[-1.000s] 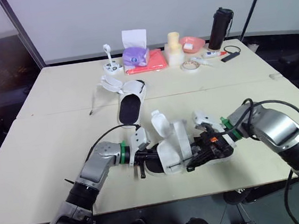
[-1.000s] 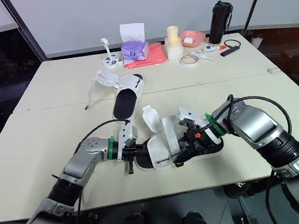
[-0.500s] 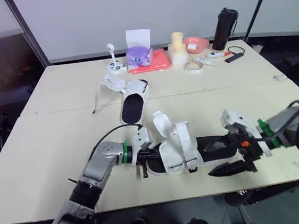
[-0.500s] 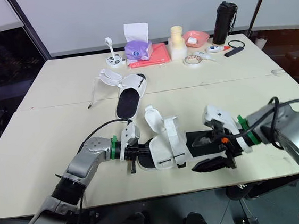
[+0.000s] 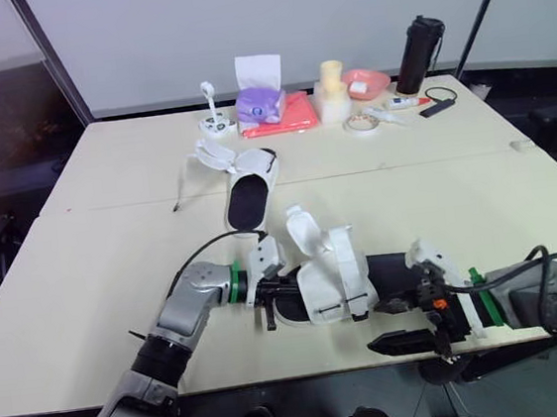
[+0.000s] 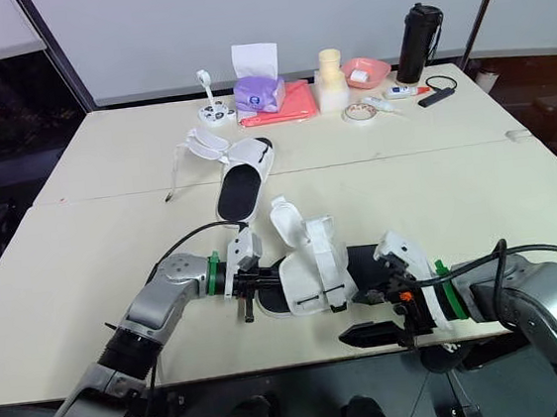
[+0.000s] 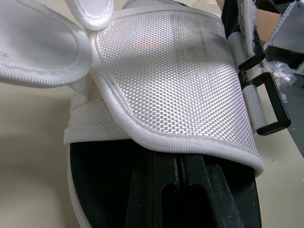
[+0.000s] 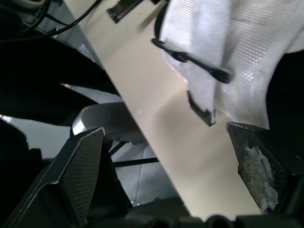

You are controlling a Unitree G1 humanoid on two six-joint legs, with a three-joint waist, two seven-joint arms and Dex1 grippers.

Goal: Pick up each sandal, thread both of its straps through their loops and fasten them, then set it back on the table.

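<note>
The near sandal [image 5: 331, 281], white mesh over a black sole, lies near the table's front edge with one strap [image 5: 299, 228] standing up loose. My left gripper [image 5: 267, 291] is at its left end, and in the left wrist view its fingers [image 7: 156, 194] lie close together on the insole under the mesh upper. My right gripper [image 5: 392, 324] hangs wide open just right of the sandal by the front edge, with nothing between its fingers [image 8: 78, 175]. A second sandal [image 5: 246, 187] lies farther back with its straps [image 5: 211, 156] spread open.
At the back of the table [image 5: 113, 246] stand a purple tissue box [image 5: 252, 102], a red cloth [image 5: 284, 116], a cream stack [image 5: 326, 89], a pink bowl [image 5: 363, 82], a tape roll [image 5: 357, 122] and a black bottle [image 5: 415, 53].
My right gripper left the sandal's right end, drew off to the right, then came back lower toward the front edge, open. The left gripper and both sandals stayed put.
</note>
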